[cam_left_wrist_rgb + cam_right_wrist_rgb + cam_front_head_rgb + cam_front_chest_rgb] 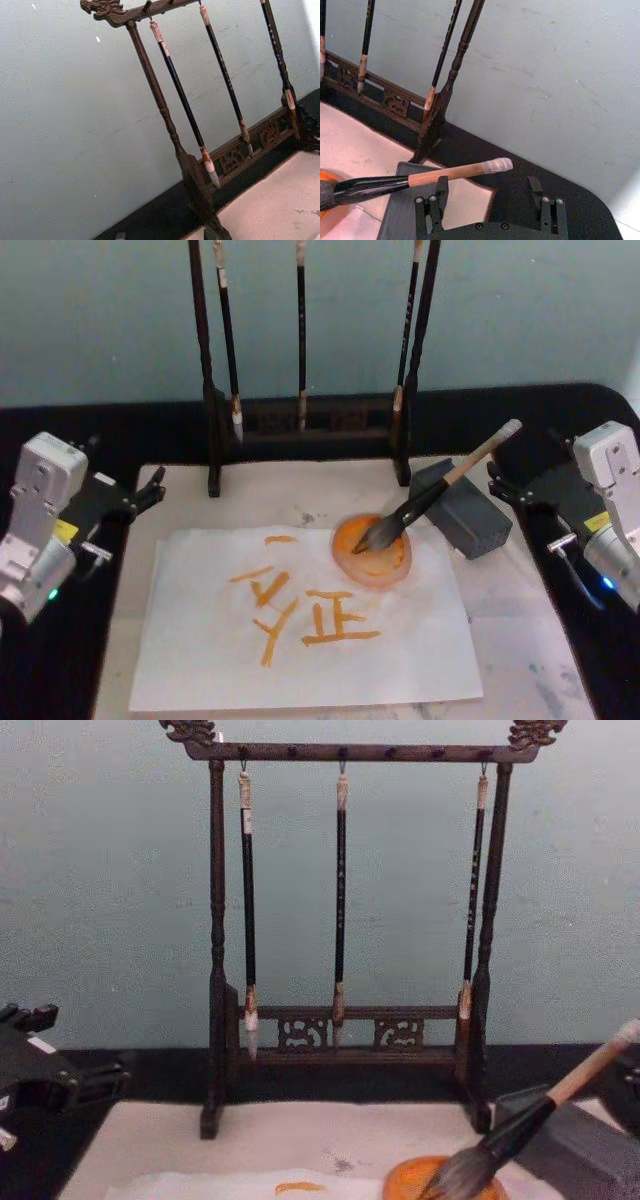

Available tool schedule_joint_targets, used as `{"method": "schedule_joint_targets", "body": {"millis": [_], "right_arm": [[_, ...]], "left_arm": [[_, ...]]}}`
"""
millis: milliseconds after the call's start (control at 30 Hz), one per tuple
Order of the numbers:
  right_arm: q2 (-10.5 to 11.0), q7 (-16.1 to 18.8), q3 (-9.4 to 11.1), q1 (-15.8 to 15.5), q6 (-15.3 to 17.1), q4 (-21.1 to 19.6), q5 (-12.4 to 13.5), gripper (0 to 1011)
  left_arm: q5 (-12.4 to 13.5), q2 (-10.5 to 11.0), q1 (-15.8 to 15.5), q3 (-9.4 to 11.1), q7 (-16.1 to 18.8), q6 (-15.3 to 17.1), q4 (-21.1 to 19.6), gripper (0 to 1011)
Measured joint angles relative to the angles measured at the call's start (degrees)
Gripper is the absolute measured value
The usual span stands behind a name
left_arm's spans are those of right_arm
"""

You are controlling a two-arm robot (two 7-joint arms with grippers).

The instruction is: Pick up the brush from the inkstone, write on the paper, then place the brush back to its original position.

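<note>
The brush (432, 494) lies slanted with its tan handle propped on the dark grey inkstone (472, 516) and its bristles in an orange dish (372, 550). The same brush (440, 175) crosses just ahead of my right gripper (487, 192), which is open and apart from the handle, one finger (441, 190) just beneath it. From the head camera, my right gripper (497, 483) sits to the right of the brush's pale end. The paper (300, 650) carries several orange strokes. My left gripper (150, 490) is parked open at the table's left.
A dark wooden brush rack (300, 420) with three thin black brushes hanging stands at the back. A beige felt mat (520, 610) lies under the paper, dish and inkstone. The black table (60, 680) borders it on both sides.
</note>
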Motion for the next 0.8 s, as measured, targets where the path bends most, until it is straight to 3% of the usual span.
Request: {"method": "schedule_joint_targets", "body": {"millis": [800], "right_arm": [[0.0,0.0,0.0,0.0,0.0,0.0,0.0,1000]], "left_arm": [[0.0,0.0,0.0,0.0,0.0,0.0,0.0,1010]]}}
